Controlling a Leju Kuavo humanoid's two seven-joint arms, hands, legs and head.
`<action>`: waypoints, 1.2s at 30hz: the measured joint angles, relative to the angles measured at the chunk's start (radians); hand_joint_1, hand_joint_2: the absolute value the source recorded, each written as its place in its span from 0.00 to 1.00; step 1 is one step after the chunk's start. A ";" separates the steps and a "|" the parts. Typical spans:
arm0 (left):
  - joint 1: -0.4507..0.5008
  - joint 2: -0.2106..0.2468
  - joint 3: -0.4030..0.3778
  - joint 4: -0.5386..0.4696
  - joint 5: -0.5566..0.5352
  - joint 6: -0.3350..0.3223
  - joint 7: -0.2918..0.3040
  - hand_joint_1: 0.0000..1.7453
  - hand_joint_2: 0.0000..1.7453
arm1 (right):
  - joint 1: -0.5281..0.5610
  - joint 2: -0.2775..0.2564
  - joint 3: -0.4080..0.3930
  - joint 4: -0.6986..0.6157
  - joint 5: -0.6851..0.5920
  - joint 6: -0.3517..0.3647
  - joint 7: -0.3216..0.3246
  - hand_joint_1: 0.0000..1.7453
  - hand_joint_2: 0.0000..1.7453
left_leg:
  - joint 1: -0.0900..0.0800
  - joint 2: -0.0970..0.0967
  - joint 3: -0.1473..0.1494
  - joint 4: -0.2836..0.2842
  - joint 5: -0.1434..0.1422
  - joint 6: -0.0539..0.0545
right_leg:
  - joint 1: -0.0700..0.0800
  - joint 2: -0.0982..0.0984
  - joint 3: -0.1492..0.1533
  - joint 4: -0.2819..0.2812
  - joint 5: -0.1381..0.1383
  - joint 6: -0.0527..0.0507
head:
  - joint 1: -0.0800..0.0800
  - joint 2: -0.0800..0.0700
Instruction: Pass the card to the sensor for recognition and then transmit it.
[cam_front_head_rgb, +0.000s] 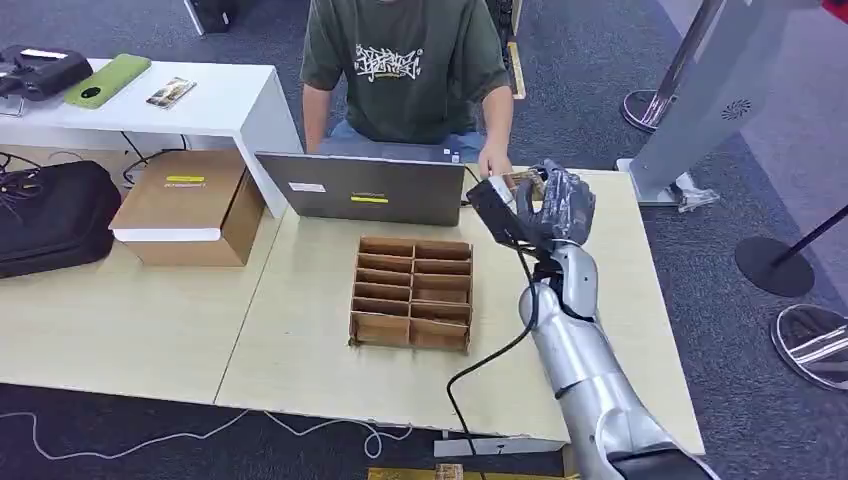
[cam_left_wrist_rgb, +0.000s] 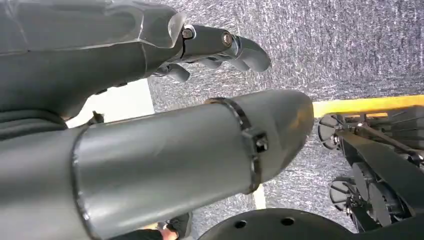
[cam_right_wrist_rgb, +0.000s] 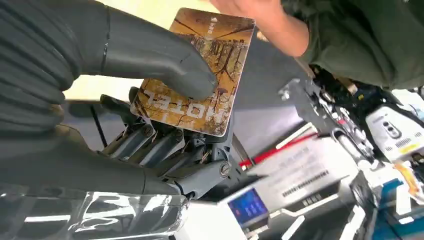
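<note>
1. Where the silver right arm rises over the table, the right hand (cam_right_wrist_rgb: 125, 100) grasps the card (cam_right_wrist_rgb: 200, 70), thumb pressed on its printed face, darker fingers behind it (the word HOTEL shows along one edge).
2. Person's hand (cam_front_head_rgb: 494, 160): just beyond the held card, near its far edge; contact cannot be told.
3. Laptop (cam_front_head_rgb: 365, 187): just beside the right hand, lid up.
4. Cardboard divider box (cam_front_head_rgb: 412, 292): on the table (cam_front_head_rgb: 300, 350) below the hand; its compartments hold nothing visible.
5. Left hand (cam_left_wrist_rgb: 220, 50): fingers loosely curled, grasping nothing, hanging over grey carpet.
</note>
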 joint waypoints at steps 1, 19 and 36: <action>0.000 0.000 0.000 0.000 0.000 0.000 0.001 0.00 0.00 | 0.007 0.001 -0.006 -0.018 -0.020 0.021 -0.001 1.00 1.00 | 0.000 0.000 0.000 0.000 0.000 0.000 | 0.000 0.000 0.000 0.000 0.000 0.000 | 0.000 0.000; -0.001 0.001 0.000 0.000 -0.010 0.001 0.014 0.00 0.00 | 0.072 -0.039 -0.090 -0.194 -0.182 0.215 0.042 1.00 1.00 | 0.000 0.000 0.000 0.000 0.000 0.000 | 0.000 0.000 -0.001 0.000 0.000 0.000 | 0.000 0.000; -0.006 0.006 0.000 0.000 -0.028 0.008 0.024 0.00 0.00 | 0.026 -0.175 -0.252 0.001 -0.233 0.235 0.031 1.00 1.00 | 0.000 0.000 0.000 0.001 0.000 0.000 | 0.000 0.000 -0.001 0.000 0.000 0.000 | 0.000 0.000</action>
